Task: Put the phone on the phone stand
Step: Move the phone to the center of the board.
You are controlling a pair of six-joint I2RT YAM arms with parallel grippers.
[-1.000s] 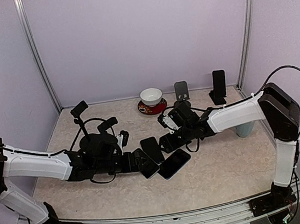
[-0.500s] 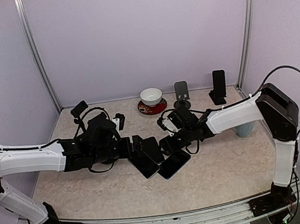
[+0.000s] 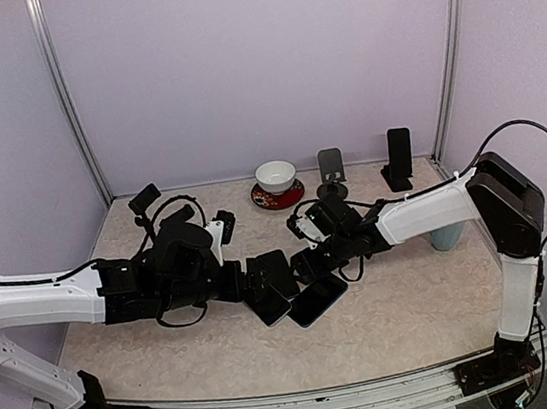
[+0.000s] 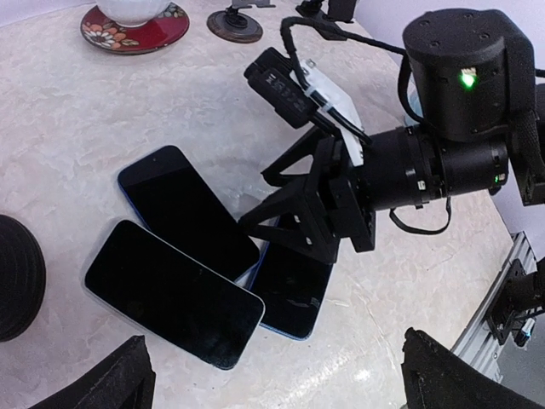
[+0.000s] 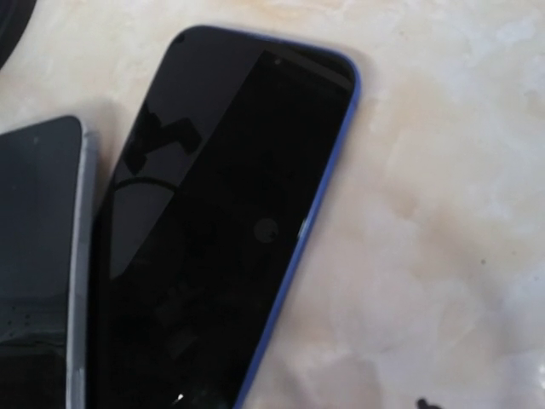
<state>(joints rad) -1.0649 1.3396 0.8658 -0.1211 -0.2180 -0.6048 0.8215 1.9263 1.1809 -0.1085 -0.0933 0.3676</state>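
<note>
**Both grippers over the phone cluster — stand waiting at the back**

Three phones are seen lying flat mid-counter (image 3: 417,297), bunched together with edges meeting. The blue-edged phone (image 4: 294,298) is found on the right of the bunch, with a second phone (image 4: 170,294) and a third phone (image 4: 183,209) beside it. The right gripper (image 4: 298,217) is held low, directly over the blue-edged phone, fingers pointed down. Whether the phone's edges are pinched or merely straddled cannot be told, since only screen and counter are caught by the right wrist camera. The left gripper (image 3: 254,283) is spread wide at the cluster's left side. The phone stand (image 3: 330,169) is seen at the back wall — well apart from the phones, just beside a bowl (image 3: 276,174) on a red saucer (image 3: 271,201).
</note>
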